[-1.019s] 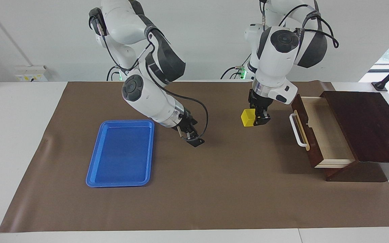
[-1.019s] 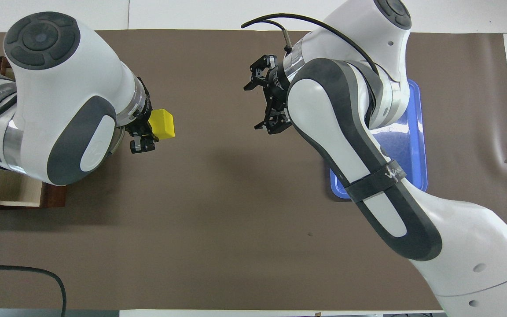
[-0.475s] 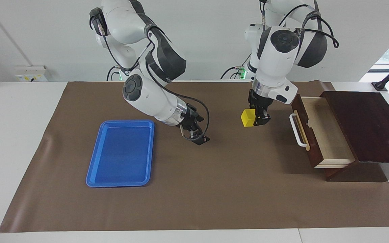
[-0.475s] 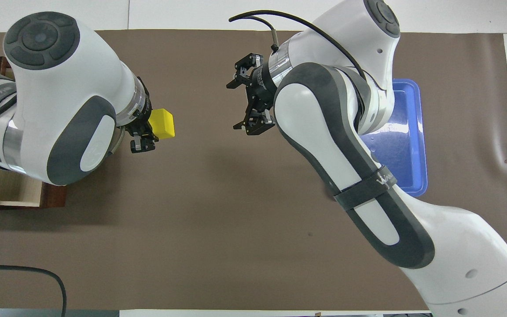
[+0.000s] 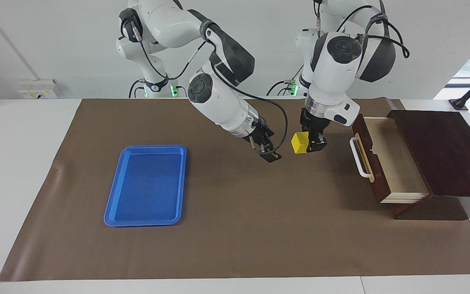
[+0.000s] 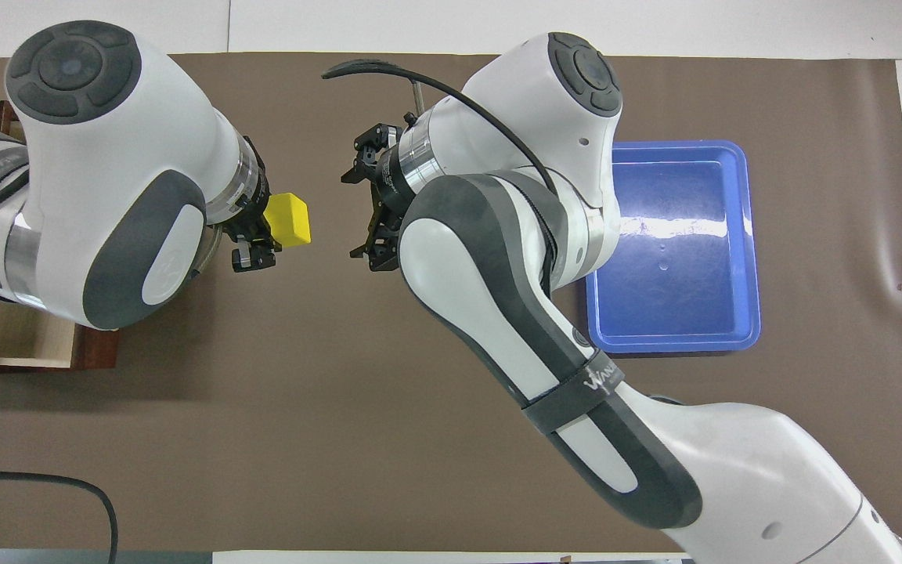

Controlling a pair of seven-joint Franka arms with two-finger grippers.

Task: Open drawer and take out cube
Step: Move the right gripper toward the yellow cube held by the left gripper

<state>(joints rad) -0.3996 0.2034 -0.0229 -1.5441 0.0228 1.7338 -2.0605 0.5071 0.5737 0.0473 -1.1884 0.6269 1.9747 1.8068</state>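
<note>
The cube is held in the air by the left gripper, whose jaws are closed on it. The cube sticks out from the jaws toward the right arm's end of the desk, and only one part of it is covered by the fingers. It is carried over the brown mat, above a bare part of the mat between the drawer and the middle of the desk.

The drawer is pulled out of its dark wooden box, at the left arm's end of the desk. The pale inside of the drawer is seen in the facing view, and nothing is seen lying in it. The white handle is on the front of the drawer and is turned toward the middle of the desk. The left gripper is near the front of the drawer but is not touching it.

The right gripper is raised over the middle of the mat, just beside the cube but apart from it. Its jaws are spread open and nothing is held between them. The right arm is stretched across from its base toward the cube.

A blue tray is lying on the mat at the right arm's end, well apart from both grippers. No object is seen in it.
</note>
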